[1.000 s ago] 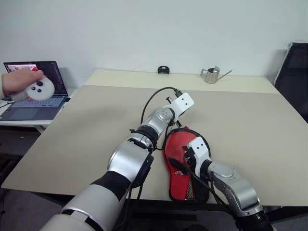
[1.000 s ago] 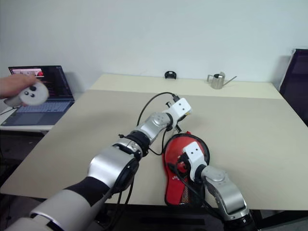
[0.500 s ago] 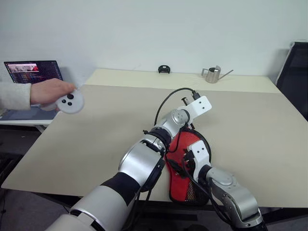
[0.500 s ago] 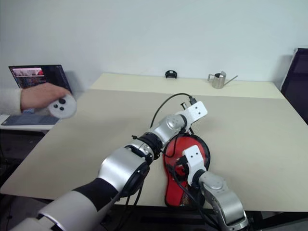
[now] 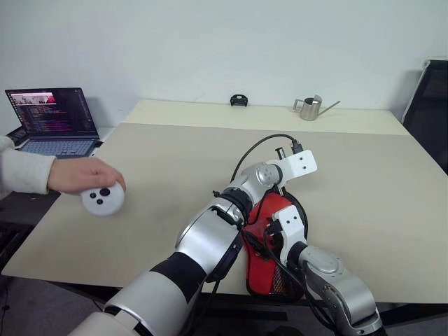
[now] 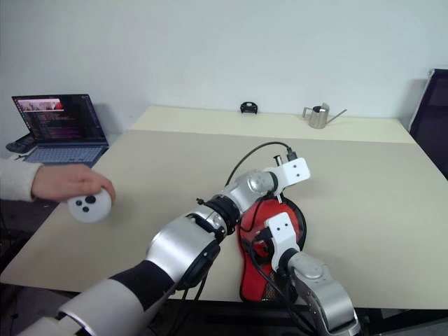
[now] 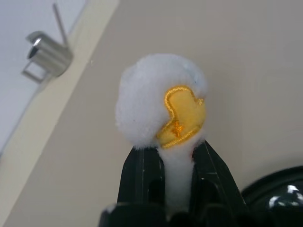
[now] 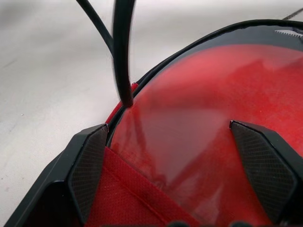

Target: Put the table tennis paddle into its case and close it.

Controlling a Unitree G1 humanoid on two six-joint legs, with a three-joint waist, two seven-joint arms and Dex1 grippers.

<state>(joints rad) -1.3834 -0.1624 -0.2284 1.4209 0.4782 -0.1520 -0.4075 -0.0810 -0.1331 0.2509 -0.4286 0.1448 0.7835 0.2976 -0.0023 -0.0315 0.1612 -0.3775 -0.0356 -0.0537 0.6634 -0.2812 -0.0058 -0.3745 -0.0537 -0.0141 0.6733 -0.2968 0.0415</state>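
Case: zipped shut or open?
Open. In the right wrist view the case shows its glossy red front cover inside the black zip edge. The left gripper pinches a white plush tag.

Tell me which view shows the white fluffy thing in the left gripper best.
The left wrist view: the white fluffy charm with its yellow embroidered patch sits large and unobstructed, pinched by the left gripper. In both eye views the left wrist's white plate hides it. The right wrist view looks at the red case instead.
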